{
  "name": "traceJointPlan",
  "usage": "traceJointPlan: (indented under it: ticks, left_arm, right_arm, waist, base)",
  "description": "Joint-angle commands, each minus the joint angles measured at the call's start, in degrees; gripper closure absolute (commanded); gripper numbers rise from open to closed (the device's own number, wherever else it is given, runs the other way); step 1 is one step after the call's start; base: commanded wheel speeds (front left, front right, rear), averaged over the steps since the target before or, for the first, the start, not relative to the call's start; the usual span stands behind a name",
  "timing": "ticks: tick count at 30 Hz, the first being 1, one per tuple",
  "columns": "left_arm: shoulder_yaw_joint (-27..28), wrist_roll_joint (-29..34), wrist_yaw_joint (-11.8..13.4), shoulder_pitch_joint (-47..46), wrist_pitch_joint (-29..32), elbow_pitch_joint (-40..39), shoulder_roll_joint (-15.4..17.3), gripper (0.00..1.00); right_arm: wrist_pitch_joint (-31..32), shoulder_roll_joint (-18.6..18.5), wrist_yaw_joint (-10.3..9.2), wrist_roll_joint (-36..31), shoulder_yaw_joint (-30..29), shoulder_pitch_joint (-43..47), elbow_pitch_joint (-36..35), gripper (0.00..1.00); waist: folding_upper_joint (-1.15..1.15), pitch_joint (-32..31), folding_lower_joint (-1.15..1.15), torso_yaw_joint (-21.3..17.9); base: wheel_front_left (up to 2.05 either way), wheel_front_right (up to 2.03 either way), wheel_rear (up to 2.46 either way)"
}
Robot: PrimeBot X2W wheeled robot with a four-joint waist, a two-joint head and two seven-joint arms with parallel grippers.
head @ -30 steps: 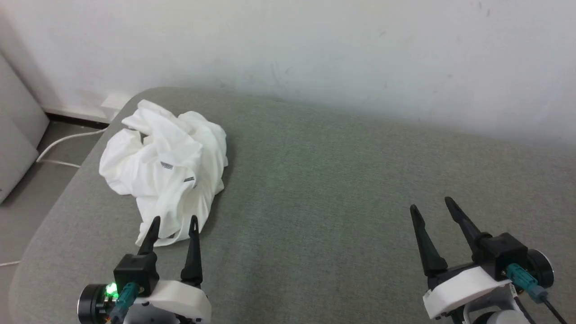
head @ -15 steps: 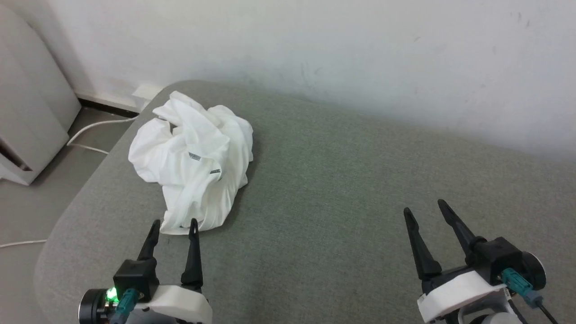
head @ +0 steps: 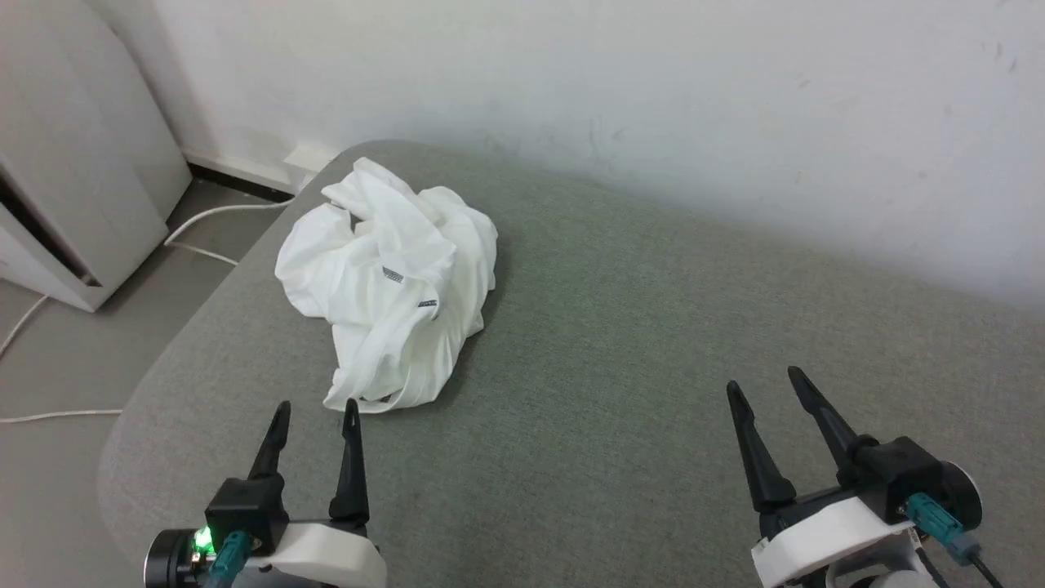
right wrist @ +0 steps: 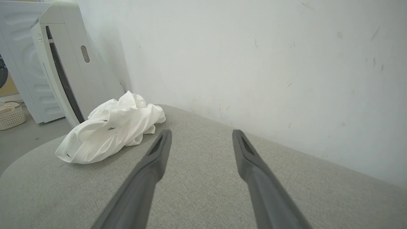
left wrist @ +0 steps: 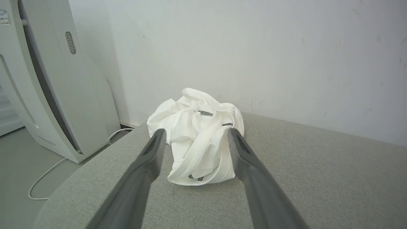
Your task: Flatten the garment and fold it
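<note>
Jaws spread; garment (head: pixel 392 286) crumpled near white appliance (head: pixel 82 155).

The garment (head: pixel 392 286) is a white shirt of thin fabric, crumpled into a loose heap, with short runs of dark zigzag stitching showing among its folds. It lies at the far left corner of the grey padded surface (head: pixel 653 367).

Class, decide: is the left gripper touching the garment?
Cannot tell: in the head view the left gripper has one fingertip at the garment hem, with no plain gap or contact.
</note>
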Motion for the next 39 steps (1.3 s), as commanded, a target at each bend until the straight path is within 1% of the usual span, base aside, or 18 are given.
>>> traceJointPlan:
  ticks: [1, 7, 23, 27, 30, 36, 38, 39]
  left_arm:
    - [-0.14, -0.57, 0.32, 0.87, -0.79, 0.31, -0.11, 0.0]
    - [-0.06, -0.86, 0.29, 1.03, -1.51, 0.4, -0.12, 0.0]
    - [-0.95, -2.26, 1.14, 1.51, -3.42, 0.41, -0.14, 0.0]
    - [-1.38, -2.65, 1.36, 1.5, -3.78, 0.39, -0.14, 0.0]
    - [-1.58, -2.81, 1.49, 1.28, -3.79, 0.09, -0.14, 0.0]
    - [-0.97, -2.29, 0.55, -1.07, -3.79, 0.46, -0.08, 0.0]
    - [-0.68, -2.04, -0.39, -2.37, -3.79, 0.82, 0.15, 0.0]
    - [-0.68, -2.19, -1.27, -3.19, -3.79, 1.15, 0.33, 0.0]
  right_arm:
    - [-0.72, 0.16, -0.1, 0.45, 0.3, 0.5, 0.26, 0.0]
    - [-1.44, 0.17, -0.1, 0.7, 0.77, 0.45, 0.55, 0.0]
    - [-3.34, 0.2, -0.12, 0.77, 1.8, 0.66, 1.47, 0.0]
    - [-3.7, 0.21, -0.12, 0.63, 2.01, 0.51, 1.61, 0.0]
    - [-3.71, 0.21, -0.12, 0.2, 2.21, 0.16, 1.53, 0.0]
    - [-3.71, 0.21, -0.12, -1.39, 2.75, -0.64, 1.73, 0.0]
    - [-3.71, 0.21, -0.12, -1.99, 2.76, -0.99, 1.68, 0.0]
    - [-3.71, 0.21, -0.12, -2.29, 2.78, -1.19, 1.59, 0.0]
  waist:
    - [0.0, -0.11, 0.0, 0.87]
    - [0.0, 0.07, 0.0, 2.43]
    - [0.0, 1.06, 0.0, 6.42]
    - [0.0, 1.55, 0.0, 7.22]
    - [0.0, 2.37, 0.0, 7.08]
    - [0.0, 4.07, 0.0, 6.1]
    - [0.0, 4.92, 0.0, 5.47]
    - [0.0, 5.39, 0.0, 5.13]
  base:
    - [0.0, 0.0, 0.0]
    - [0.0, 0.0, 0.0]
    - [0.0, 0.0, 0.0]
    - [0.0, 0.0, 0.0]
    - [0.0, 0.0, 0.0]
    - [0.0, 0.0, 0.0]
    - [0.0, 0.0, 0.0]
    - [0.0, 0.0, 0.0]
